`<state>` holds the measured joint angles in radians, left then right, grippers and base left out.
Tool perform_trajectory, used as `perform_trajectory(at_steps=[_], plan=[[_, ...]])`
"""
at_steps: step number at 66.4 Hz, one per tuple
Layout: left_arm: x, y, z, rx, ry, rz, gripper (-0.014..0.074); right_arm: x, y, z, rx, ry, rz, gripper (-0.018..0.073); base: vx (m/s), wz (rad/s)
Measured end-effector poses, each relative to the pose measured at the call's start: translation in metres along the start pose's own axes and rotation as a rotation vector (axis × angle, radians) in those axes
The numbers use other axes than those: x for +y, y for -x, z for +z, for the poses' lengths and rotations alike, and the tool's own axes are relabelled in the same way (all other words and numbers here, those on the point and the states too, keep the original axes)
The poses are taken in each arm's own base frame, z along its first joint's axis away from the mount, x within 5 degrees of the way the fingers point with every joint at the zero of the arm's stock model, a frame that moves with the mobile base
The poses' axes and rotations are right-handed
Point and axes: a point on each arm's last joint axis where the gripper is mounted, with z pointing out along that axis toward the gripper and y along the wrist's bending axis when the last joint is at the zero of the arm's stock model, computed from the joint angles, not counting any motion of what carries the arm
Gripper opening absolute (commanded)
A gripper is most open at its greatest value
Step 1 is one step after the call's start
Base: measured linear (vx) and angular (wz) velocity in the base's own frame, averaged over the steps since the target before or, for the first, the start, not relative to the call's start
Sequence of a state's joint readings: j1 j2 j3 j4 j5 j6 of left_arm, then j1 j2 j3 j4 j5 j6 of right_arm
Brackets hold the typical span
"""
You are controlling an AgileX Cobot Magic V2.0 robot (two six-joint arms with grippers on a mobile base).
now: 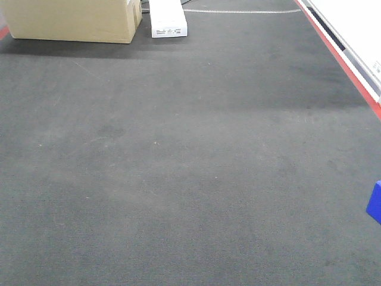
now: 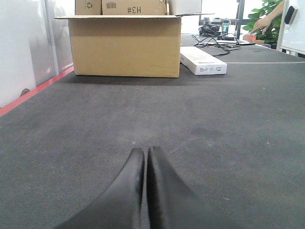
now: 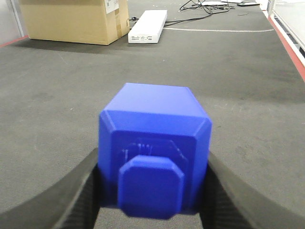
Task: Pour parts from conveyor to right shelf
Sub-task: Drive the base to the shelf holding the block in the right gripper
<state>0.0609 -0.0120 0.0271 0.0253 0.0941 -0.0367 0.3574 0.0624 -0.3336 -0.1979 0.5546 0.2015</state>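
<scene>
Block (image 3: 152, 105) sitting over conveyor (image 1: 178, 167), right end effector (image 3: 154, 162) pinching side faces for secure carrying toward shelf. Left end effector (image 2: 145, 151) pressed together, empty, hovering low, clear of load.

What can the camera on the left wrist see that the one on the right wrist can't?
Only the left wrist view: the left end effector shut and empty, plus a person's hand near a plant far behind. Only the right wrist view: the right end effector clamped on the blue block. Both: the dark grey conveyor, the cardboard box and the flat white box.
</scene>
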Motion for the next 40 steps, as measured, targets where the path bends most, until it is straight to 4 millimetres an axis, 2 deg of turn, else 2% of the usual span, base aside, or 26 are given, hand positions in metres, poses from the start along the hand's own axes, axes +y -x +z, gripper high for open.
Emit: perform_trajectory(at_steps=[24,40], plan=[[0.0000,-0.0001,0.0000,0.001,0.000,0.000,-0.0006,0.0000,0.0001,0.0000,-0.001,0.000,0.000,-0.0004,-0.01,0.00],[0.0000,-0.0001,0.0000,0.001,0.000,0.000,-0.0006,0.0000,0.0001,0.0000,-0.001,0.000,0.000,-0.0004,-0.18,0.00]])
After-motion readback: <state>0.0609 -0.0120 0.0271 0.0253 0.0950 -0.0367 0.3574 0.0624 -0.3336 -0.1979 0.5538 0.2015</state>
